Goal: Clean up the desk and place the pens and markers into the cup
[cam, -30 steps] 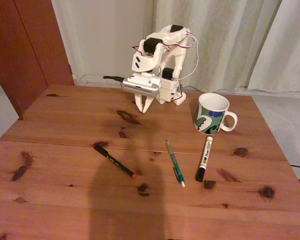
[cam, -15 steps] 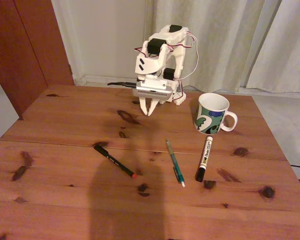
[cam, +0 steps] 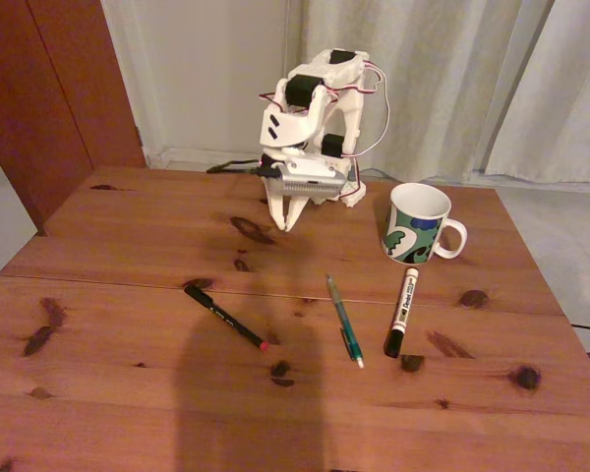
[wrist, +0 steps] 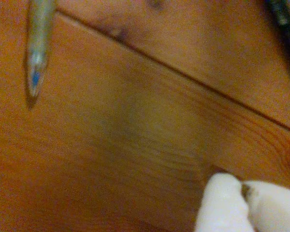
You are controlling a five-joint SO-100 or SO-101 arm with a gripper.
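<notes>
From my seat, nothing has gone into the cup so far: all three writing tools lie loose on the desk [cam: 108,364], so I judge the whole job is ahead of me.

Nearest the camera in the fixed view, the black pen [cam: 226,317] lies slantwise at lower centre-left, its red end pointing down and right. Just to its right, the teal pen [cam: 343,320] runs nearly straight up and down the frame. Beside that, at centre-right, the white marker [cam: 401,312] lies with its black cap toward the lower edge and its other end close below the cup. The marker's barrel carries dark print, but I cannot read it at this size.

The wrist view gives me a blurred teal pen tip [wrist: 36,48] at upper left and a dark stick at the upper right corner, with the tabletop seam running across between them.

Further back, the cup [cam: 419,223] stands upright at right of centre, handle to the right; its green, blue and black pattern is abstract, with no lettering I can make out.

Farthest, the gripper [cam: 285,224] hangs tips-down above bare wood at upper centre, well apart from every pen. Its jaws look drawn together and hold nothing.

I see no brand marks on the arm.
</notes>
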